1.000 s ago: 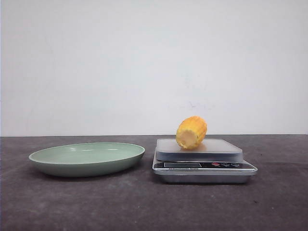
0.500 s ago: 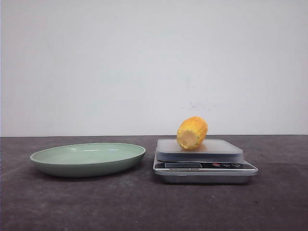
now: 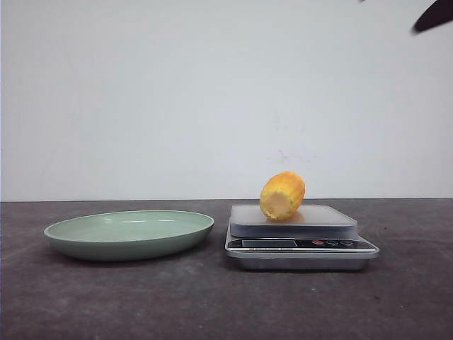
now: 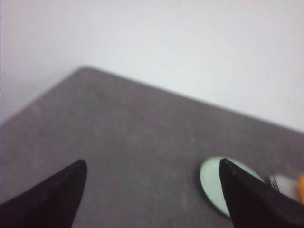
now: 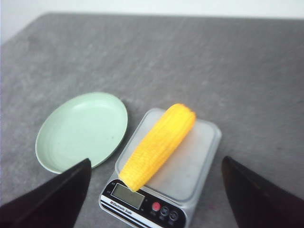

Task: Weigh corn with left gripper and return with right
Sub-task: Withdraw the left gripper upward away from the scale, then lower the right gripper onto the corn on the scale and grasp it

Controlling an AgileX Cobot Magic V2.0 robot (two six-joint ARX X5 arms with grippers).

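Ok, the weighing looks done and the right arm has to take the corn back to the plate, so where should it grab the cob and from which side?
Probably mid-length, from above. The corn lies on its side along the scale platform, its cut end over the display. The right gripper, jaws wide open, could close across the rounded sides, the narrow way; gripping end to end looks too long a span. The green plate sits beside the scale.

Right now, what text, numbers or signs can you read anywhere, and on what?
Small print under the display of the scale: "Electronic Scale".
Scale display: no digits legible.
Scale buttons: symbols unreadable.
Corn, plate, table: no text.
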